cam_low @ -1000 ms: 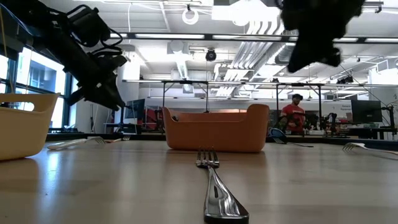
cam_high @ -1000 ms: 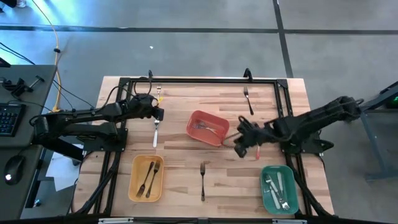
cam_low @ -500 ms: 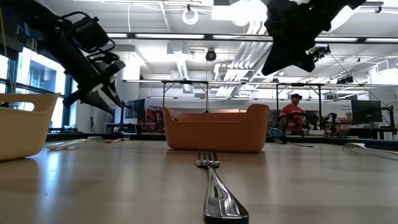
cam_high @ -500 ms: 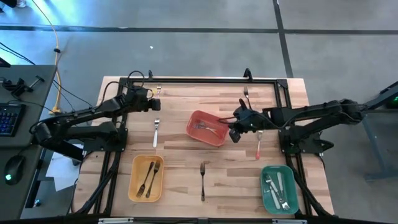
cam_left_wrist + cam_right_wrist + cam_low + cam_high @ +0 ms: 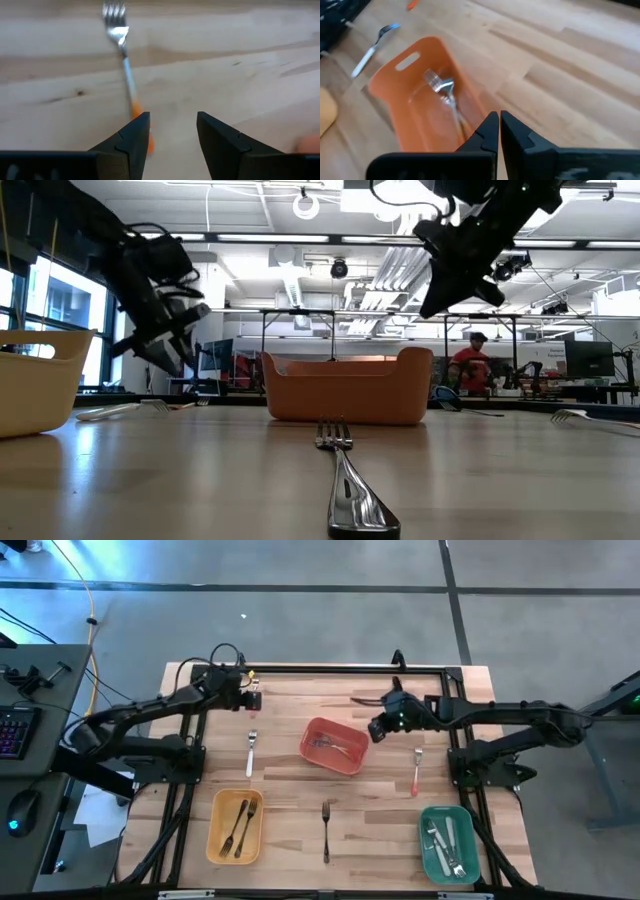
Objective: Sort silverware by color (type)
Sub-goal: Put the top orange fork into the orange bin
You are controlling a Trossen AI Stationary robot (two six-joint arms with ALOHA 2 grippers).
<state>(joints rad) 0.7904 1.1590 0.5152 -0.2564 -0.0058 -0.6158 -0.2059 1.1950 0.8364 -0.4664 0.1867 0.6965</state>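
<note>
Right gripper (image 5: 377,729), fingers pressed together, has swung from 4 o'clock of the red bin (image 5: 333,746) to its 2 o'clock, seemingly empty; left gripper (image 5: 170,131), spread, has reached the orange-handled fork (image 5: 125,65) at 11 o'clock, likely next

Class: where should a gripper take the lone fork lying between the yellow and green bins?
Probably mid-handle on the fork, from straight above, fingers across its width: it lies flat, with bare table on both sides and tines toward the red bin.
</note>
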